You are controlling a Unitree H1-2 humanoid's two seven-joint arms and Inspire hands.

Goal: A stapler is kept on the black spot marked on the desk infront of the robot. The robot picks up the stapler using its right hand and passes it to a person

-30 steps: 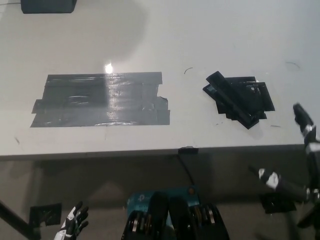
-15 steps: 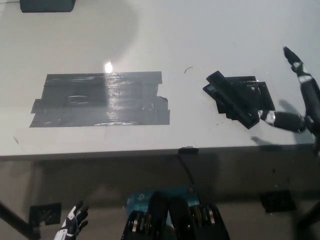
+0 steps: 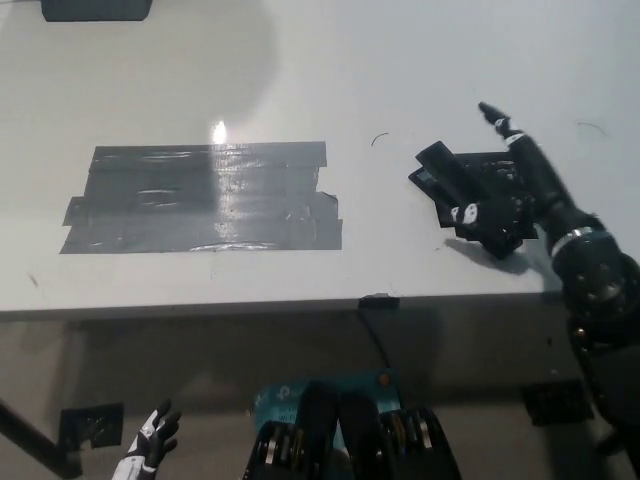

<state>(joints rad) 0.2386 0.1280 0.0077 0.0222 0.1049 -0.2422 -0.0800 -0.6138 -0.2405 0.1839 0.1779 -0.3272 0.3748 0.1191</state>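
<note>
My right hand (image 3: 510,195) has swung in from the bench's right edge over the last second and now sits over the stapler (image 3: 462,192), which lies on its black spot (image 3: 500,165) at the right of the bench (image 3: 300,80). The fingers (image 3: 492,115) look spread, one pointing away from me, and I see nothing held yet. I judge the reach nearly done, with closing next. My left hand (image 3: 148,445) rests low at lower left. The large grey tape patch (image 3: 200,197) lies untouched.
</note>
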